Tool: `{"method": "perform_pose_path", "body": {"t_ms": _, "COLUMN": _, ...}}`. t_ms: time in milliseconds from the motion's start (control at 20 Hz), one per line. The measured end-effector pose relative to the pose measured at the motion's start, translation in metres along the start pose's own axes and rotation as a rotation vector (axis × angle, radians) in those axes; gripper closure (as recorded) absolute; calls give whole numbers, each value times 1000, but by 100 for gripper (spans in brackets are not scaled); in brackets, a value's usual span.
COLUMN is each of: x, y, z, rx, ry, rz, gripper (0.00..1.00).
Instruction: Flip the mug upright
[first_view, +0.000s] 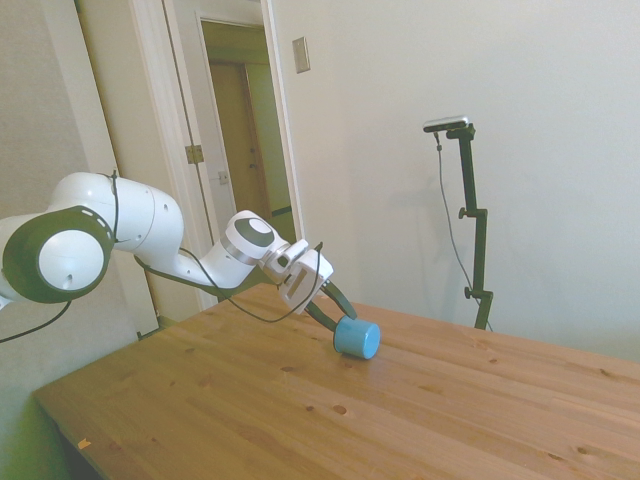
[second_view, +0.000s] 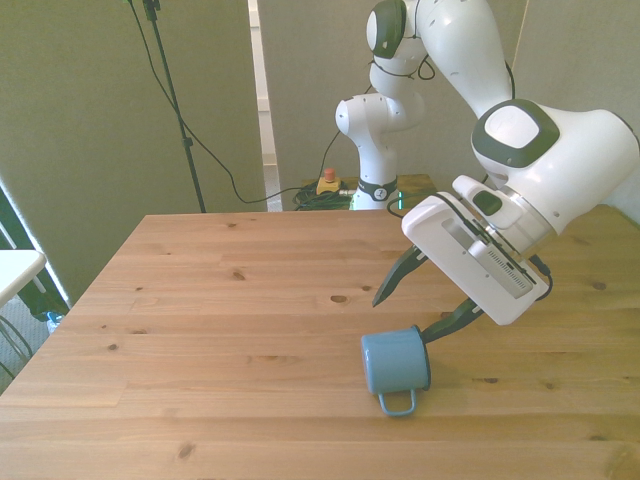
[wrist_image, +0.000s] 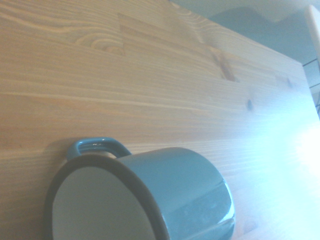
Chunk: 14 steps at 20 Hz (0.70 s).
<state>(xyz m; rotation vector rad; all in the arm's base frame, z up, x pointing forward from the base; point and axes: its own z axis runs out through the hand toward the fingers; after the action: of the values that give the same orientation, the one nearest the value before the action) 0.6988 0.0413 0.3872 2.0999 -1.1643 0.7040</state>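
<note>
Your gripper (second_view: 410, 307) tilted low over the table (second_view: 200, 300), jaws spread wide, blue mug (second_view: 395, 362) lying on its side just past the fingertips, nearest the right-hand finger, handle flat against the wood.

My arm (second_view: 560, 160) is glossy white with rounded grey joint caps, a thin black cable looping along it (loosely), and the gripper (second_view: 425, 300) carries dark, slender fingers (second_view: 398, 275).

Pale walls (first_view: 480, 70) surround a wooden table (first_view: 300, 420). In the side view an open doorway (first_view: 245, 120) with white trim shows a dim hallway behind it.
</note>
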Motion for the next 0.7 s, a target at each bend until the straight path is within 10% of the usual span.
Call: {"method": "perform_pose_path", "body": {"t_ms": 700, "x": 11, "y": -8, "z": 31, "rx": -36, "ry": 6, "rz": 54, "gripper": 0}}
